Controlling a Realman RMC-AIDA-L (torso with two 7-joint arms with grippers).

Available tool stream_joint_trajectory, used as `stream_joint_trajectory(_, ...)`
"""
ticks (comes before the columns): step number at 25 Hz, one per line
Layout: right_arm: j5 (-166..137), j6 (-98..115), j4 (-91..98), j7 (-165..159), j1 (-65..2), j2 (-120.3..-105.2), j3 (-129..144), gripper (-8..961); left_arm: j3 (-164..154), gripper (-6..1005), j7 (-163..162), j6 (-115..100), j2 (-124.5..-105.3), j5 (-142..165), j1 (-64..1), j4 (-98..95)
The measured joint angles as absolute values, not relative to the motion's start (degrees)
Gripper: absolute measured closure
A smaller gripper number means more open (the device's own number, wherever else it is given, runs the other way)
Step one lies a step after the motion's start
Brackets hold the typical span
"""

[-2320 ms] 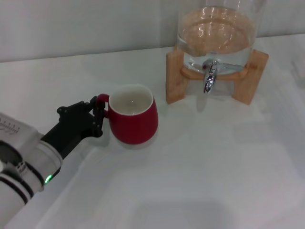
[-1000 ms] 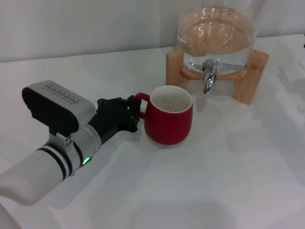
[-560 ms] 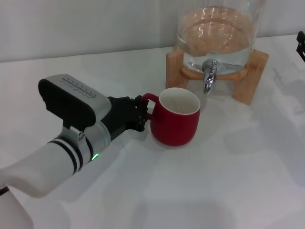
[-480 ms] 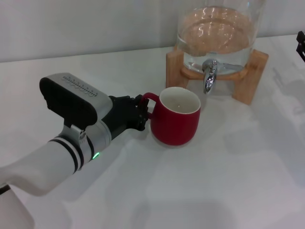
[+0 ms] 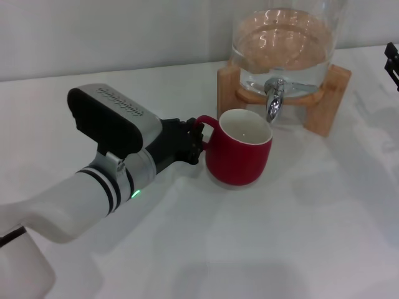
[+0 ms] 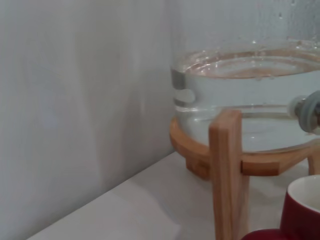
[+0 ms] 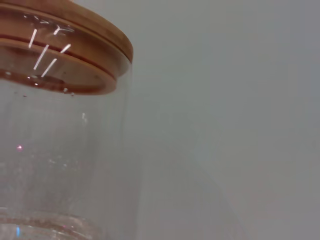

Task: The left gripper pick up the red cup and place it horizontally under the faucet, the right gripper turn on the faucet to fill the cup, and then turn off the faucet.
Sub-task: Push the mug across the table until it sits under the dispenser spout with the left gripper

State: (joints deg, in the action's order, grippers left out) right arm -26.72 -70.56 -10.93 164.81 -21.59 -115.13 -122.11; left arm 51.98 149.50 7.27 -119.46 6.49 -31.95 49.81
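Gripping the red cup (image 5: 238, 156) by its small loop handle, left tool (image 5: 192, 142) holds it upright just short of the faucet (image 5: 274, 99). Ceramic likely heavy, rigid, slippery, breakable; handle hold suits.

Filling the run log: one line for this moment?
left end effector: shut on red cup handle | cup: upright, beside faucet | right end effector: at frame edge

No words or numbers can be read here; the raised marks on the left arm's grey cover (image 5: 118, 106) are too small.
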Motion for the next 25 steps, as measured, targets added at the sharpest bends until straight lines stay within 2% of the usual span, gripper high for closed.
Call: stream_joint_trajectory(25,-26.7,-72.4,-9.6,164.8,-21.4,-115.22,-121.9,350,47.0,896,143.5,6.1,-119.61,6.3,-40.5,44.3)
